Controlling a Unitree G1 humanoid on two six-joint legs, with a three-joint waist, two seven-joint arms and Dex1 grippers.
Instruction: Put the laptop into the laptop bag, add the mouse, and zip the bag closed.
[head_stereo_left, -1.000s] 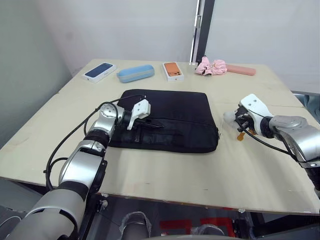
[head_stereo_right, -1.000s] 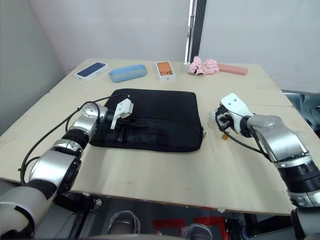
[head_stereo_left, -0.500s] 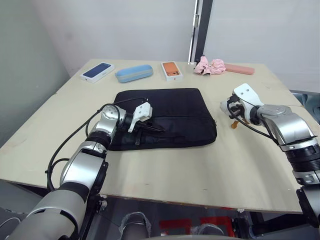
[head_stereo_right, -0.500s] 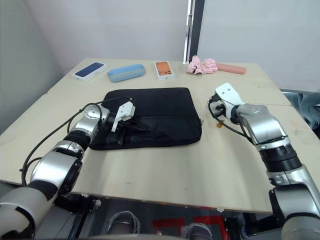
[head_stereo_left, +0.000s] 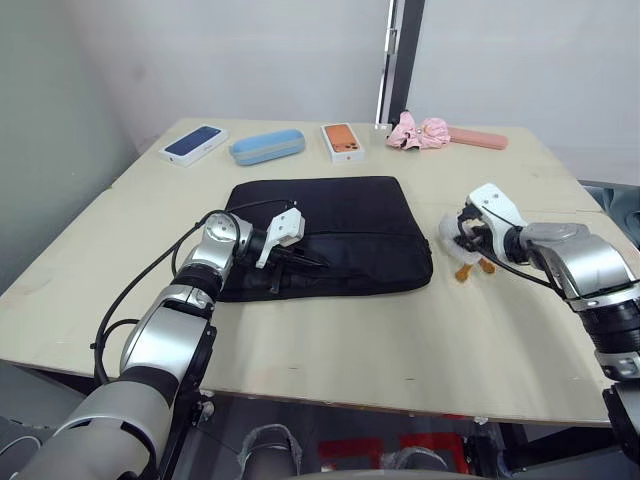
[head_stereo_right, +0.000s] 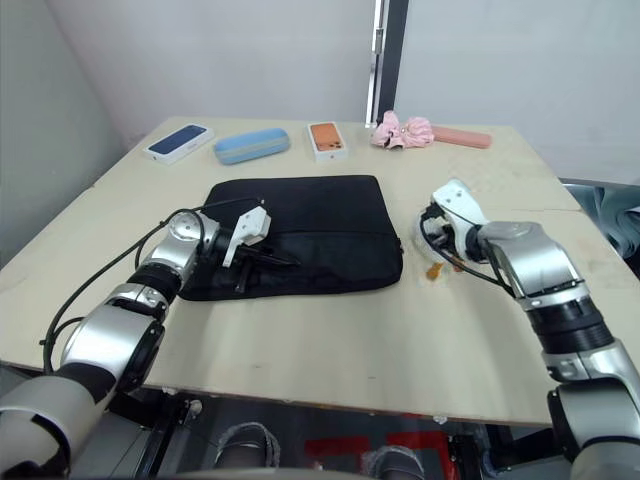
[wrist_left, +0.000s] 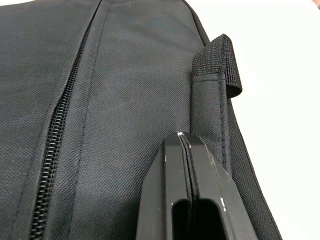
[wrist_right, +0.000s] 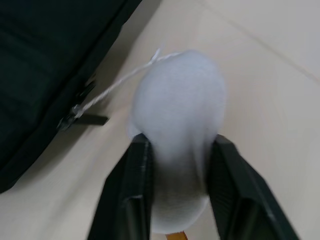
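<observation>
Lying flat mid-table, the laptop bag (head_stereo_left: 330, 235) has its long edge toward the robot; no laptop or mouse is in view. Left arm reaches in from 7 o'clock, forearm low over the table (head_stereo_left: 330, 340), wrist resting across the bag's near-left part. Left gripper (head_stereo_left: 290, 262) points toward 3 o'clock along the front pocket; in the left wrist view its fingers (wrist_left: 187, 200) are pressed together with no gap, nothing between them, tips on the black fabric just beside a strap handle (wrist_left: 222, 62) and the zipper (wrist_left: 55, 130).

Right arm comes in from 4 o'clock, elbow bent, wrist angled toward the bag's right end. Right gripper (wrist_right: 175, 170) is clamped on a fluffy white plush (wrist_right: 177, 125) with orange feet (head_stereo_left: 468, 268), just beside the bag's right edge; a thin white string runs from the plush toward the bag.

At 12 o'clock, well apart from the bag: blue phone box (head_stereo_left: 194, 141), blue case (head_stereo_left: 268, 146), orange phone box (head_stereo_left: 343, 141), pink scrunchie (head_stereo_left: 420, 131), pink case (head_stereo_left: 477, 138).
</observation>
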